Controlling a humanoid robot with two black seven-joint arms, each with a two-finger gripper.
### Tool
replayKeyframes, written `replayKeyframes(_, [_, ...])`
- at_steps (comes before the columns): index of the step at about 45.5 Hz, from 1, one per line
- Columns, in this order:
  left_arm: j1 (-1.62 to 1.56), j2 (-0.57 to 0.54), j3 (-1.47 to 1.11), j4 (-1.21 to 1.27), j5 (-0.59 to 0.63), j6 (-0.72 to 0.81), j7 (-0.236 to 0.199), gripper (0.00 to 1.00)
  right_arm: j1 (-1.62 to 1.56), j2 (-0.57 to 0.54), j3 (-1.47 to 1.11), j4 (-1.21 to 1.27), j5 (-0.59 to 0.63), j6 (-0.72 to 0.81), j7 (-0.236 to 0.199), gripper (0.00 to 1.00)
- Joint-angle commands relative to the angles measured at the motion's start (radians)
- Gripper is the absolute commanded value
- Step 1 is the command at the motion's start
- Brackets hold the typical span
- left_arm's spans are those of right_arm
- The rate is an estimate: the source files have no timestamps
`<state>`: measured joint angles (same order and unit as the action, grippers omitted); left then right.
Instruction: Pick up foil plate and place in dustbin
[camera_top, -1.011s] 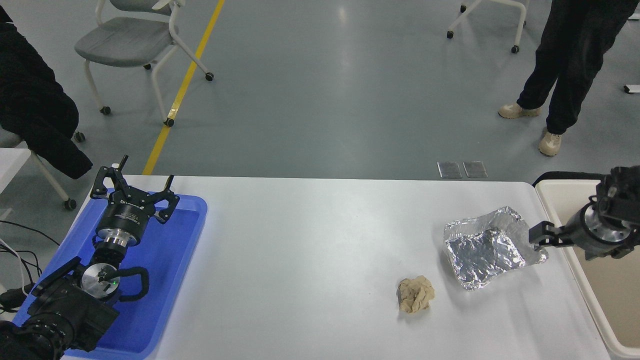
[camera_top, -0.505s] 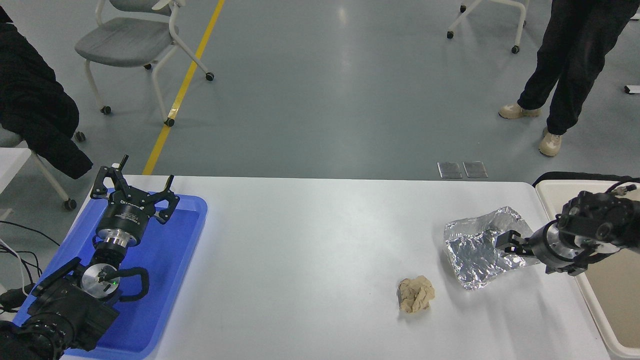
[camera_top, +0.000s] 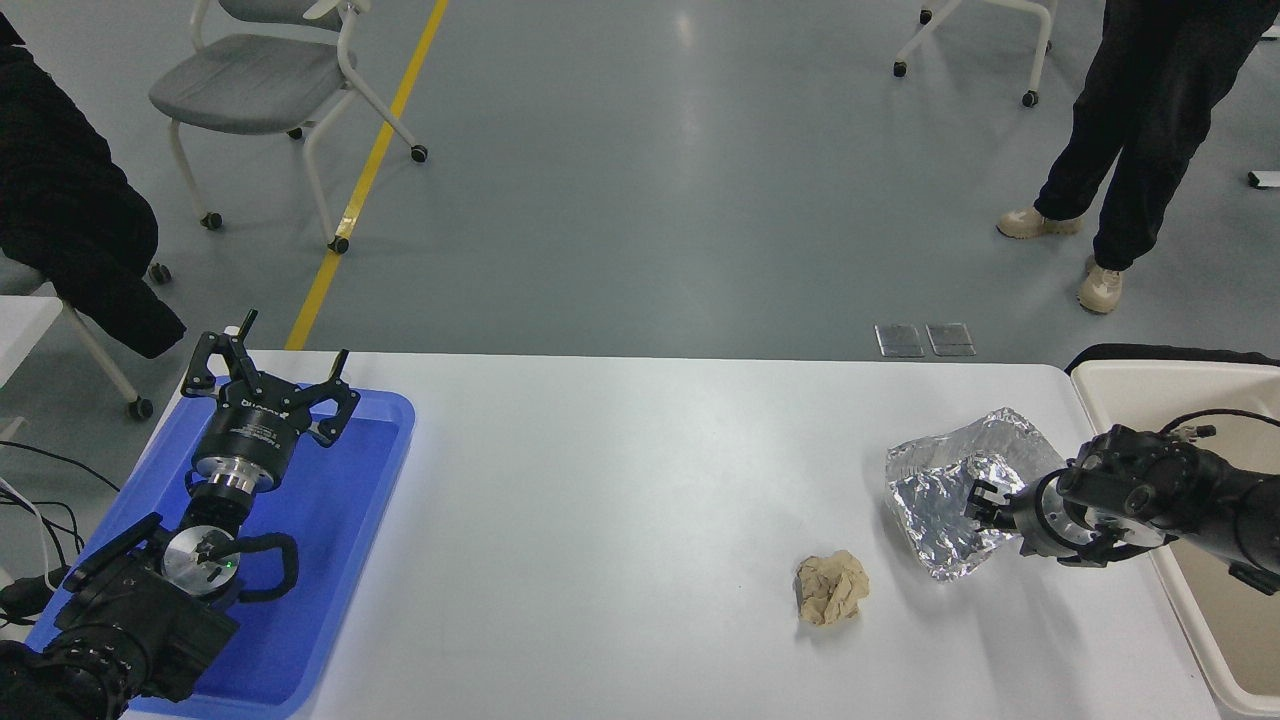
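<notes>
We noted the right gripper (camera_top: 978, 502) had advanced leftward from the dustbin (camera_top: 1110, 385) into the foil plate (camera_top: 935, 495) at the table's right, fingers apparently nearly closed, grasp not yet confirmed; left gripper (camera_top: 268, 375) parked, spread.

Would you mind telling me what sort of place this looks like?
Probably a robotics lab or test room: a smooth grey floor with a yellow line, wheeled office chairs, and a white table where the robot's right claw reaches a foil plate.
</notes>
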<state>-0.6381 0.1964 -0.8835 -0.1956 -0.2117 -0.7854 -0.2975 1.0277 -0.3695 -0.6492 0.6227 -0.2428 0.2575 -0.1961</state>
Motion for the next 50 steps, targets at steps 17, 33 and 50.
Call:
replayKeyframes(17, [0.0,0.0,0.0,0.001,0.0,0.0,0.0,1.0,0.061,-0.04,-0.015,0.005,-0.009,0.025,-0.002,0.0])
replayKeyframes(33, [0.0,0.001,0.0,0.001,0.0,0.0,0.0,1.0,0.487,-0.149,-0.295,0.323,-0.007,0.065,0.003,0.0])
replayKeyframes(50, [0.002,0.003,0.0,0.001,0.0,0.0,0.0,1.0,1.048,-0.154,-0.529,0.638,-0.004,0.235,0.009,0.0])
